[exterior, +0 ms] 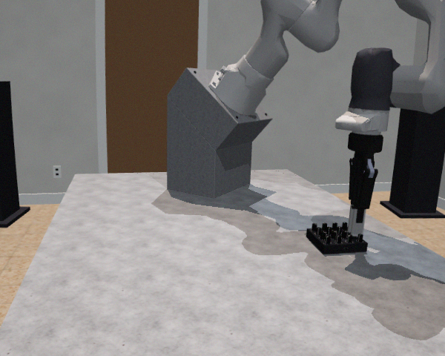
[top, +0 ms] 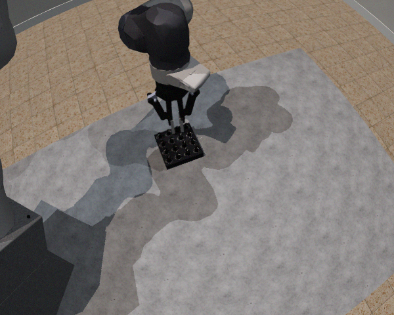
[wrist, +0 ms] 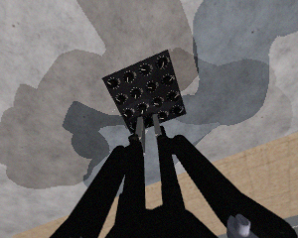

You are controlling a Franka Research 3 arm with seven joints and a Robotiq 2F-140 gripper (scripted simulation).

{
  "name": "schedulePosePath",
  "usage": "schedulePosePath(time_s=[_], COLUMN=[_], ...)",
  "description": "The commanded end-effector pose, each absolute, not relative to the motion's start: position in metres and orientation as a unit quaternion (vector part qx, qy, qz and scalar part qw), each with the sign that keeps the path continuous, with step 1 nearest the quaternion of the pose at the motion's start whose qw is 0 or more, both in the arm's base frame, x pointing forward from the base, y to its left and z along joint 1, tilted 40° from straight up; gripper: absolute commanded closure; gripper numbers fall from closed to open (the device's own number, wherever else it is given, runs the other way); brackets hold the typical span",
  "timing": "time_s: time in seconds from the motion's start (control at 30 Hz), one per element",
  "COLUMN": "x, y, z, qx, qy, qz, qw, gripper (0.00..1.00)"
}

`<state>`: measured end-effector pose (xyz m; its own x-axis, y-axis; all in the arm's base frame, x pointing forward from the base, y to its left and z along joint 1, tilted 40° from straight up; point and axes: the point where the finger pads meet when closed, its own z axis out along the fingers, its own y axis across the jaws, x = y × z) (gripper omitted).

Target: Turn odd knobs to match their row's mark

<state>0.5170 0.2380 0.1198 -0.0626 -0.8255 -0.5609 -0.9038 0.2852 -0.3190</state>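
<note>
The black knob box stands flat on the table, with four by four small black knobs. My gripper points down at the box's edge away from the foot of the top view. Its fingers are open by a narrow gap and stand on both sides of one knob, an inner knob of that edge line. I see no clear grip on it; the fingertips mostly hide it. White lines show on several knobs in the wrist view, but the printed names are too small to read.
The grey table carries the box near one of its edges. The robot's pedestal stands at the table's far end in the exterior view. Arm shadows cross the table around the box. Other knobs stand close beside the fingers.
</note>
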Motion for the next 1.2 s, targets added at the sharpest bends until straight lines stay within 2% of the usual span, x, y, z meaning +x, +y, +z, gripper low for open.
schedulePosePath(time_s=[0.0,0.87,0.9,1.17], x=[0.5173,0.5173,0.5173,0.5173], y=[0.2384,0.2384,0.2384,0.2384], z=[0.1197,0.1197,0.1197,0.1197], qx=[-0.599,-0.599,-0.599,-0.599], qy=[0.723,0.723,0.723,0.723], qz=[0.055,0.055,0.055,0.055], qw=[0.339,0.339,0.339,0.339], gripper=[0.88,0.88,0.95,0.95])
